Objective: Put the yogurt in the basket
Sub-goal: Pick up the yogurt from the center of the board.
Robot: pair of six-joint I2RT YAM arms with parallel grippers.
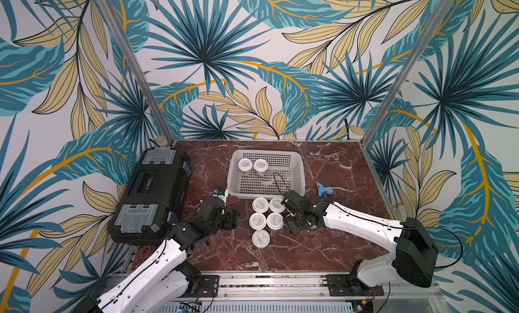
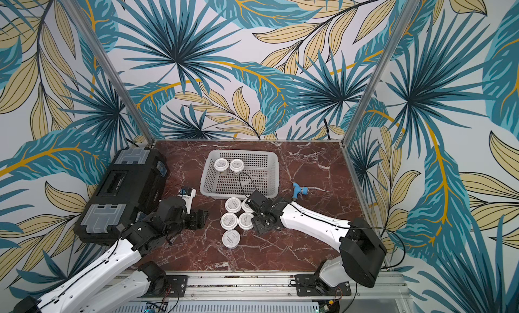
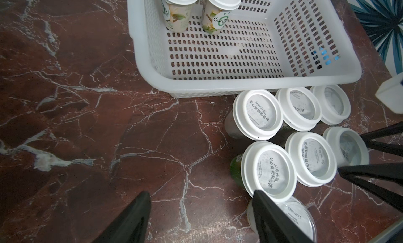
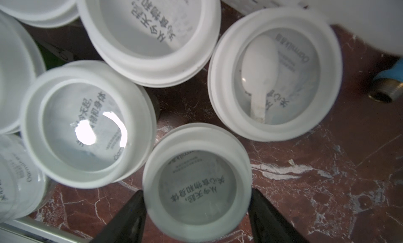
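Observation:
The white basket point(image 1: 266, 196) stands at the back middle of the marble table, with two yogurt jars point(image 1: 245, 164) upright in its far left corner. Several more white-lidded yogurt jars point(image 1: 261, 213) cluster just in front of it. My right gripper point(image 4: 197, 192) is down at the cluster's right edge. Its fingers are closing on both sides of one yogurt point(image 4: 197, 183), which my wrist hides in both top views. My left gripper point(image 3: 201, 194) hovers open over bare table, left of the cluster, with one finger point(image 3: 268, 209) overlapping a lid point(image 3: 269, 170).
A black toolbox point(image 1: 151, 193) with clear lid compartments fills the left side. A blue pipe fitting point(image 1: 324, 190) lies right of the basket. A small white and blue object point(image 1: 222, 192) sits by the basket's front left corner. Metal posts mark the far corners.

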